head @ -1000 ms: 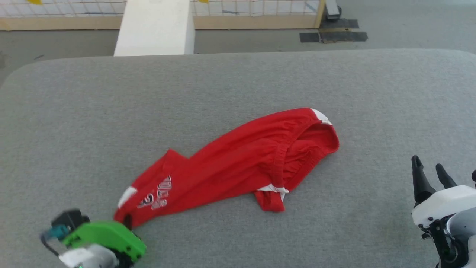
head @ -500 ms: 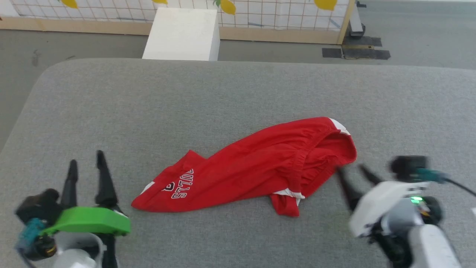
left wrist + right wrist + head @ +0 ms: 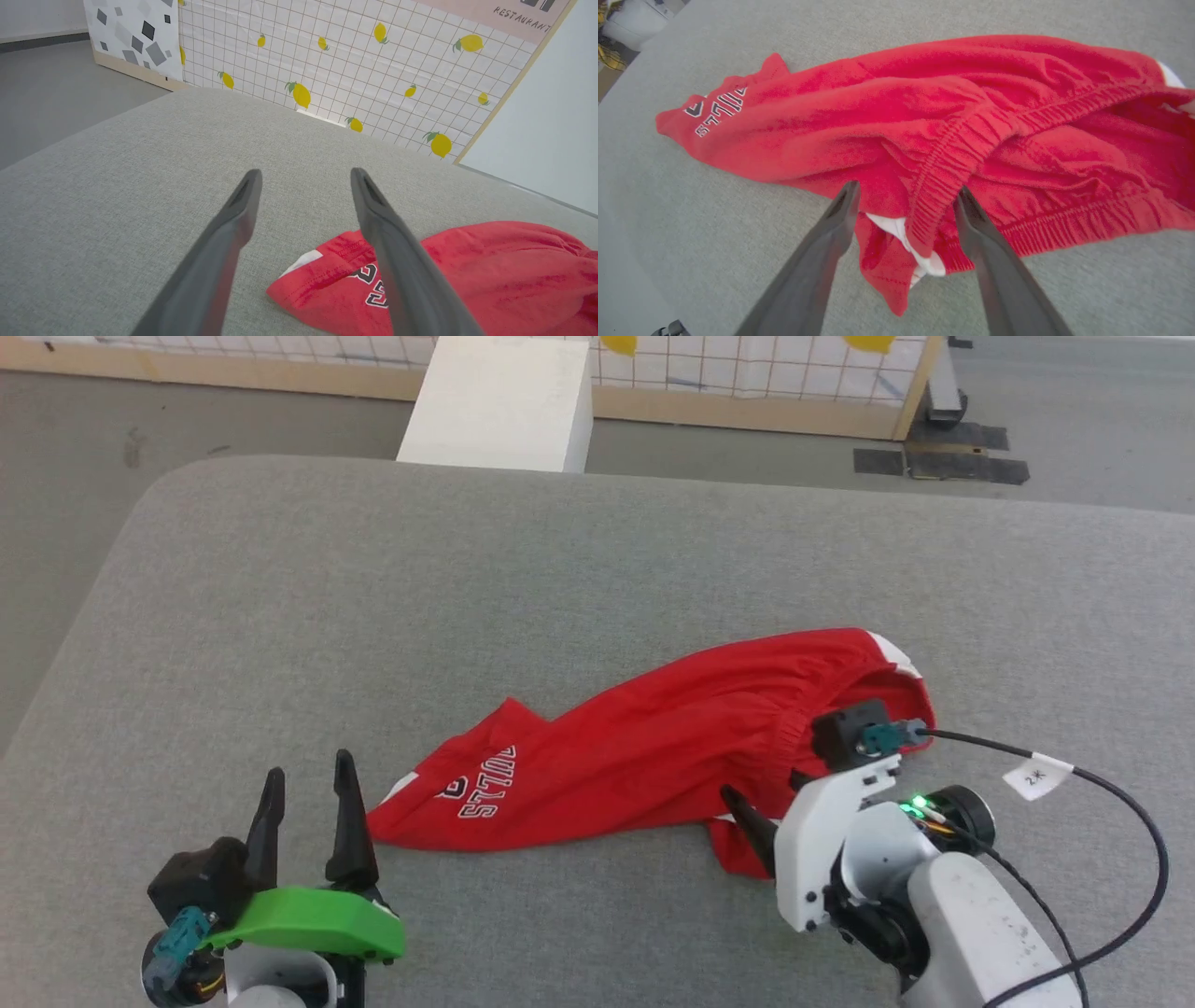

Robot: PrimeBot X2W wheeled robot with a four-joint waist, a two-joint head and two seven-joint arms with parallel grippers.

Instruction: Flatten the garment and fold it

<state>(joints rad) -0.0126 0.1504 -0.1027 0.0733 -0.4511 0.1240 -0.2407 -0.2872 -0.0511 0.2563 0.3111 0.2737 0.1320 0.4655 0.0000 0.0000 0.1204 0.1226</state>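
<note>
The garment [image 3: 644,756], bright red shorts with white trim, lies crumpled in a slanting strip on the grey padded table [image 3: 373,597]. Its printed leg end points to the lower left and its gathered waistband to the right. My left gripper [image 3: 308,767] stands open just left of the printed leg end, apart from it; in the left wrist view the leg end shows low between the gripper's fingers and the rest of the garment [image 3: 490,270] lies to the right. My right gripper [image 3: 761,789] is open at the waistband's near corner. In the right wrist view the gripper [image 3: 908,186] straddles the folded elastic band of the garment [image 3: 924,107].
A white box [image 3: 499,401] stands on the floor beyond the table's far edge, in front of a grid wall [image 3: 747,355] with lemon prints. The table's rounded left edge [image 3: 84,616] is near my left arm. A black cable [image 3: 1120,803] loops from my right wrist.
My left gripper has let go of the garment's leg end, opened and risen. My right gripper has moved left onto the waistband. The head camera has shifted too.
</note>
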